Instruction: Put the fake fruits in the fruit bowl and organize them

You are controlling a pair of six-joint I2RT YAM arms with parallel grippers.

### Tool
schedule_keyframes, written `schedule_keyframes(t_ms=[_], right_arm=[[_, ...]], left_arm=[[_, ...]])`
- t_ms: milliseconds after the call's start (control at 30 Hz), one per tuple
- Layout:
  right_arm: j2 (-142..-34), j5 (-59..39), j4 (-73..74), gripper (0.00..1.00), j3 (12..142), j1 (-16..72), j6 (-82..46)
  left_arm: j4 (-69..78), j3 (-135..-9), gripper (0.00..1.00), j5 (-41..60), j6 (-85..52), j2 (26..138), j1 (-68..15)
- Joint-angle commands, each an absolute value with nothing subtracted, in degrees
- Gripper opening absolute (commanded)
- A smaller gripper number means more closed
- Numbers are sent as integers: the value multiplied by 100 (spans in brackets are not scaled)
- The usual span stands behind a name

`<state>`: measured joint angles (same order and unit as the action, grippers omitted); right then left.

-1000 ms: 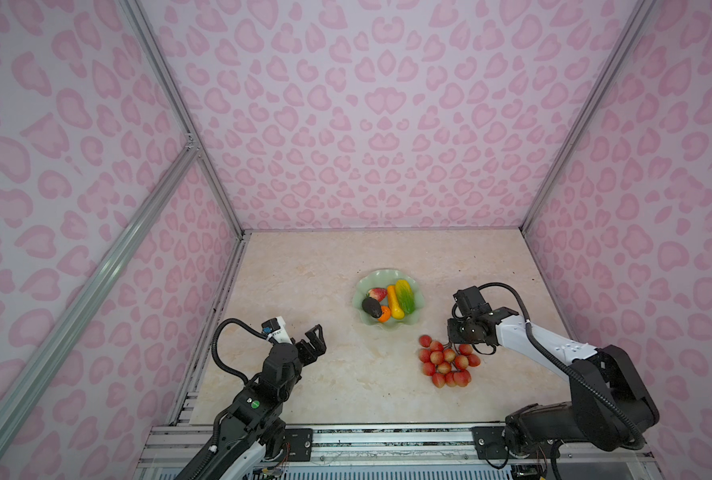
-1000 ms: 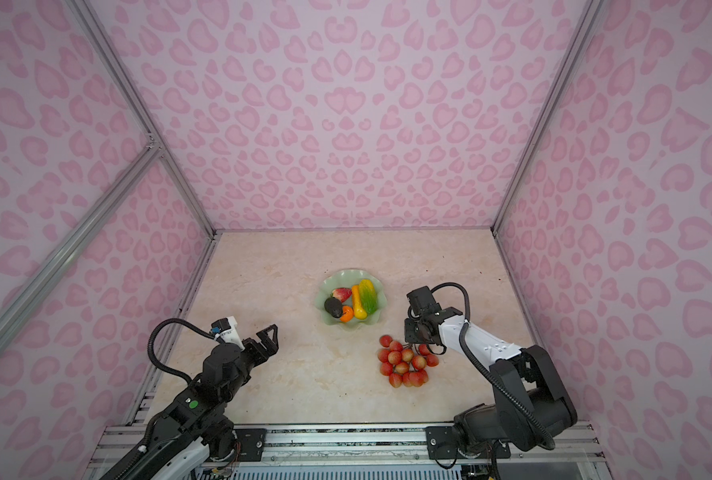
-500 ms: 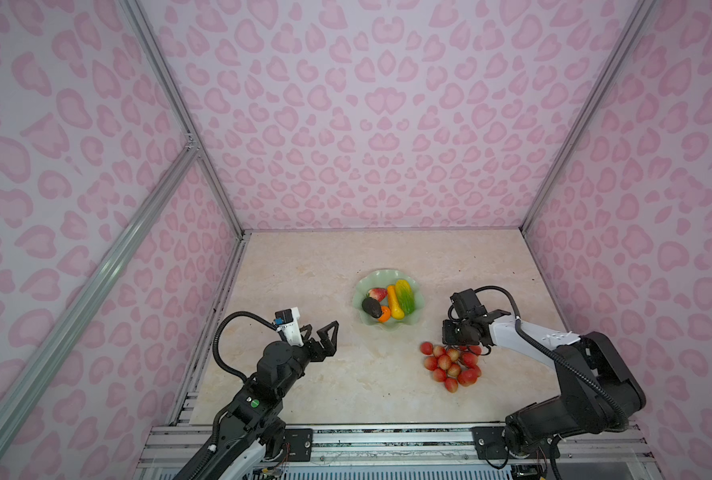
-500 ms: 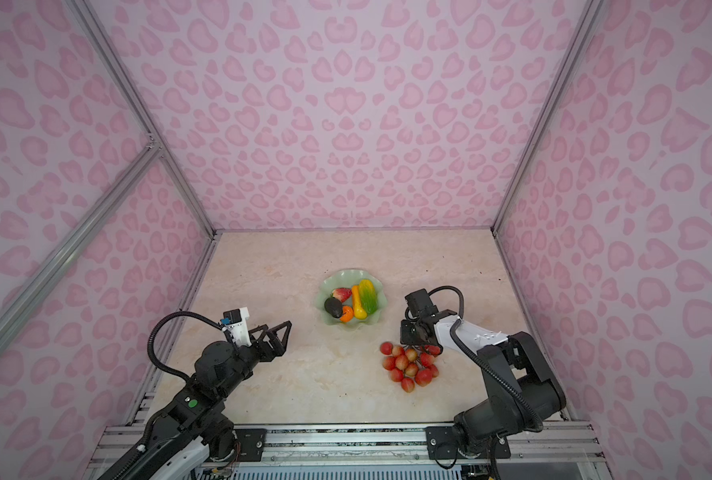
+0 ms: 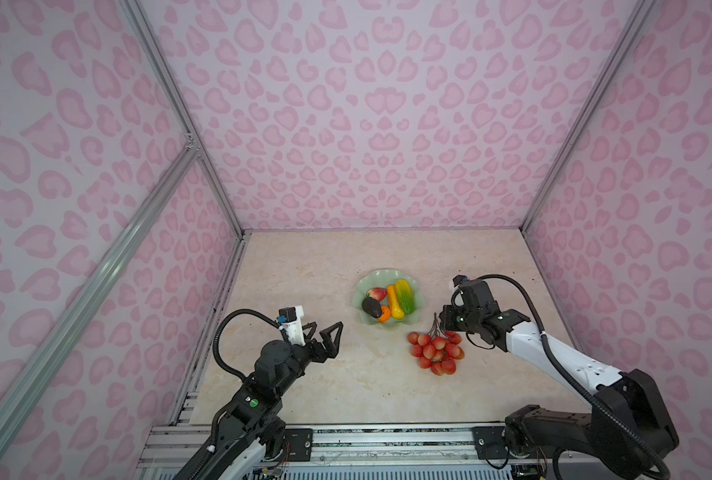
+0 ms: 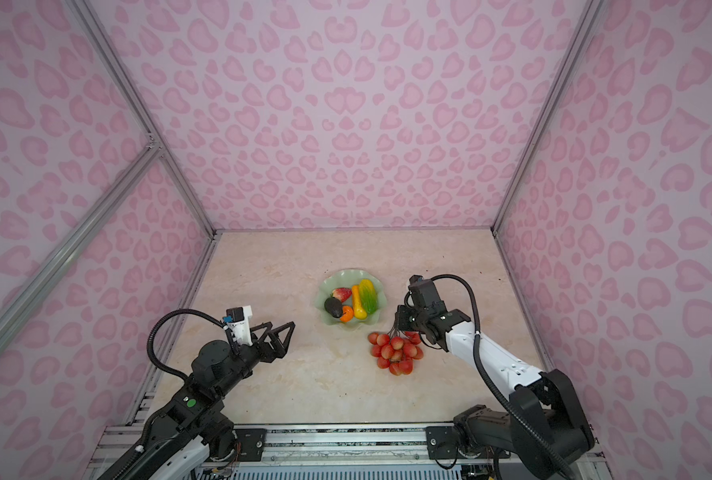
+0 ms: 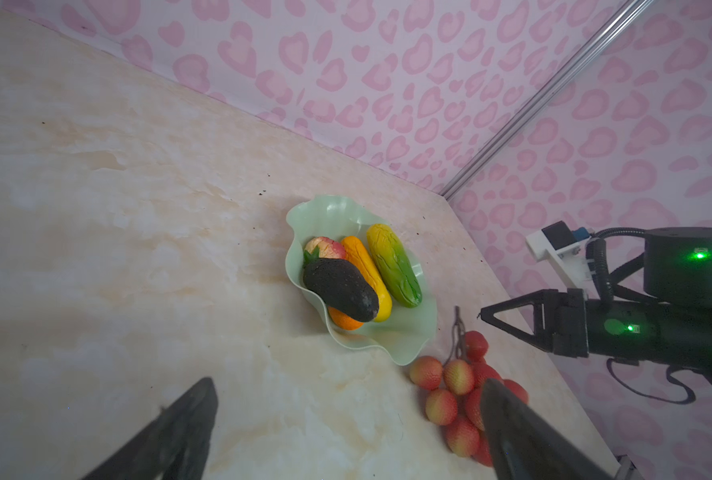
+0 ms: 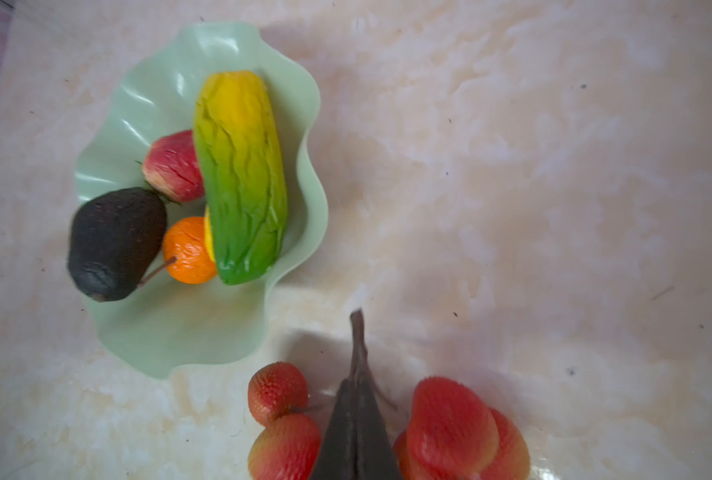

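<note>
Just beside the fruit bowl [image 5: 387, 277], on the table [image 5: 346, 386], lies the bunch of red berries [image 5: 435, 351], its brown stem [image 8: 358, 336] pinched in the closed right gripper [image 5: 442, 321]. Strawberry [image 5: 377, 294], orange ball [image 5: 384, 314], avocado-like lump [image 5: 371, 307], green-yellow oblong [image 5: 405, 296] and yellow-orange oblong [image 5: 393, 305] sit in the bowl. Well apart, the left gripper [image 5: 326, 327] hovers spread wide, empty.

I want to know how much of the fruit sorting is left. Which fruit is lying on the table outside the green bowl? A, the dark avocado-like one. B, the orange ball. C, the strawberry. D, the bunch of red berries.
D: the bunch of red berries lies on the table just outside the fruit bowl, not in it.
</note>
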<state>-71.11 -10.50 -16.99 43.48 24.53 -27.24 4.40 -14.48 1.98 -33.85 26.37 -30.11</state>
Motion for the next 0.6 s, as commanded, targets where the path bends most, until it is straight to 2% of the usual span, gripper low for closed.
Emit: schedule_keyframes(t_ms=[0, 233, 267, 333, 400, 567], right_arm=[[-6809, -1024, -1628, 0, 4425, 2551, -2624], [-6840, -464, -1935, 0, 4674, 2760, -2489], [-6967, -390, -1968, 3, 4704, 2760, -2408], [-7330, -342, -1996, 20, 4814, 2743, -2215], [-7862, -401, -2307, 30, 5158, 2741, -1917], [-8736, -846, -2161, 37, 5477, 2742, -1557]], left_arm=[[678, -1551, 99, 522, -3134, 2573, -3015], [615, -1526, 99, 351, -3168, 2514, -3015], [611, -1525, 99, 336, -3181, 2522, -3015], [589, -1518, 99, 302, -3199, 2531, -3015], [572, -1512, 99, 252, -3216, 2528, -3015], [519, -1529, 99, 199, -3217, 2514, -3015]])
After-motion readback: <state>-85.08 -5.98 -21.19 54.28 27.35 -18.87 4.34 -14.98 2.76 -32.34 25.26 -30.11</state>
